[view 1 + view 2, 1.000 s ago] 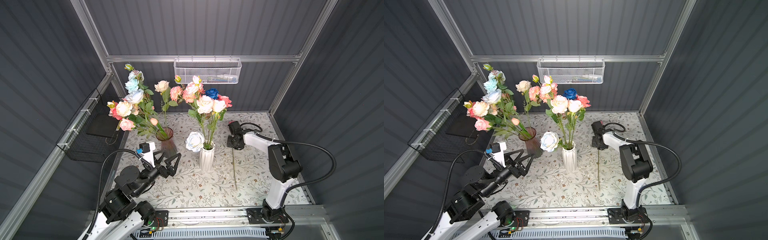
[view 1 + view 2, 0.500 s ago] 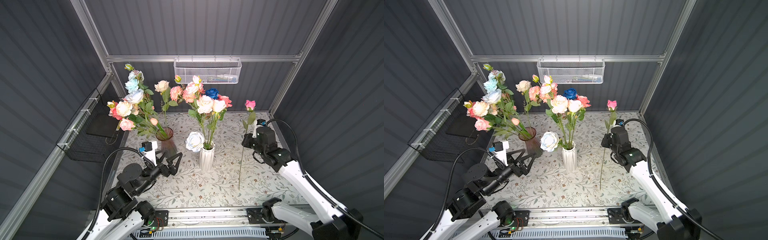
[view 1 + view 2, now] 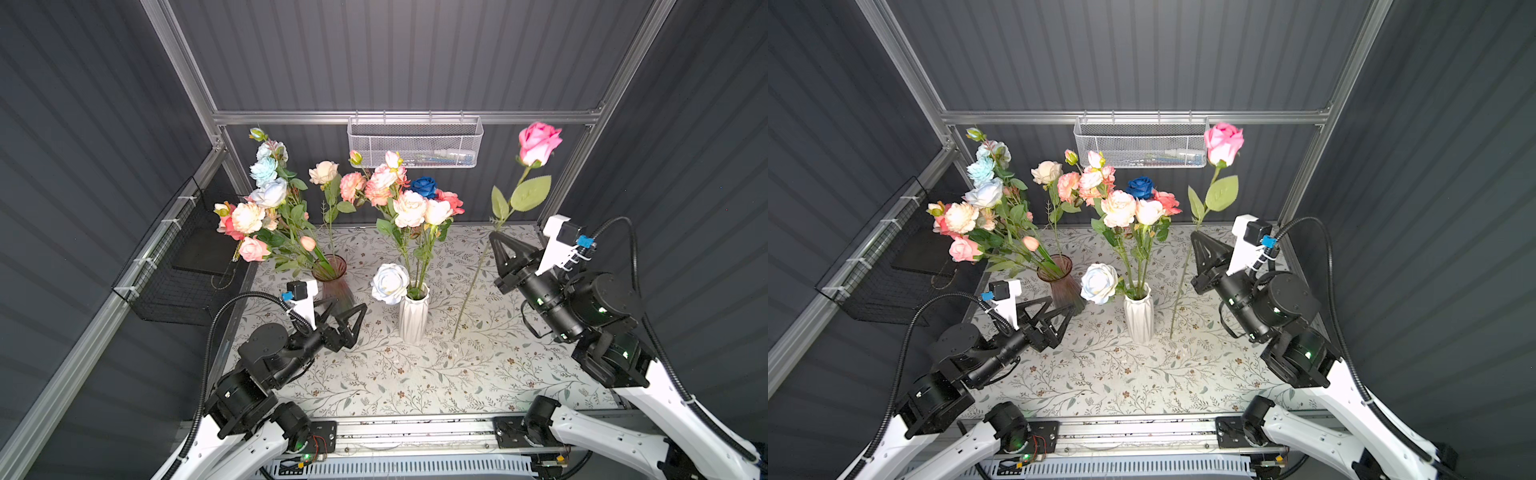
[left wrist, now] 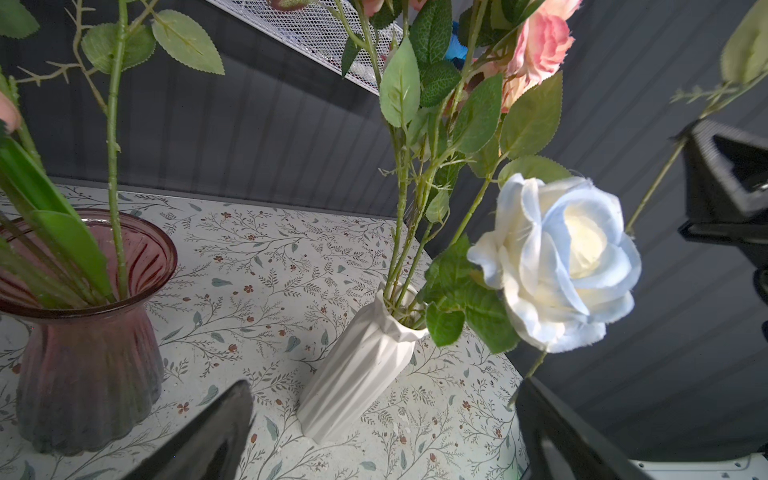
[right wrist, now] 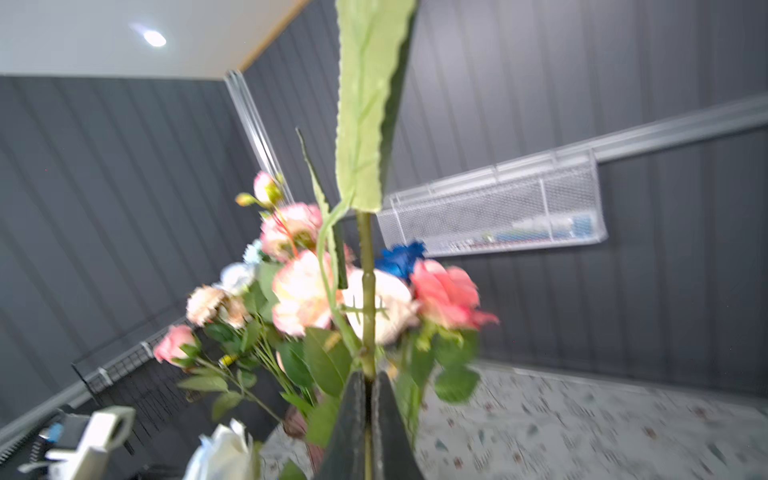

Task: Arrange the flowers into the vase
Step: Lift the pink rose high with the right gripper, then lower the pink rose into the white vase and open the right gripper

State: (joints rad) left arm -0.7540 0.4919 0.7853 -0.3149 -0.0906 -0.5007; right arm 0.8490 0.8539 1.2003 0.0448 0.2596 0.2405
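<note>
A white ribbed vase (image 3: 413, 316) (image 3: 1139, 318) (image 4: 361, 365) stands mid-table holding flowers: peach, cream and one dark blue head (image 3: 424, 187), plus a drooping pale blue rose (image 3: 390, 283) (image 4: 561, 262). To its right my right gripper (image 3: 493, 236) (image 3: 1195, 235) (image 5: 368, 380) is shut on the green stem of a pink rose (image 3: 539, 143) (image 3: 1224, 143). That rose stands nearly upright, its stem end hanging well above the table beside the vase. My left gripper (image 3: 348, 305) (image 3: 1062, 304) (image 4: 380, 395) is open and holds nothing, well above the table on the vase's left.
A dark red glass vase (image 3: 330, 270) (image 4: 83, 332) full of pink, cream and pale blue flowers stands left of the white one, just behind my left gripper. A white mesh basket (image 3: 415, 141) hangs on the back rail. A black wire basket (image 3: 178, 266) hangs on the left wall.
My right arm has raised the pink rose off the table from lying flat to upright, and swung back to the right. The left arm has barely moved.
</note>
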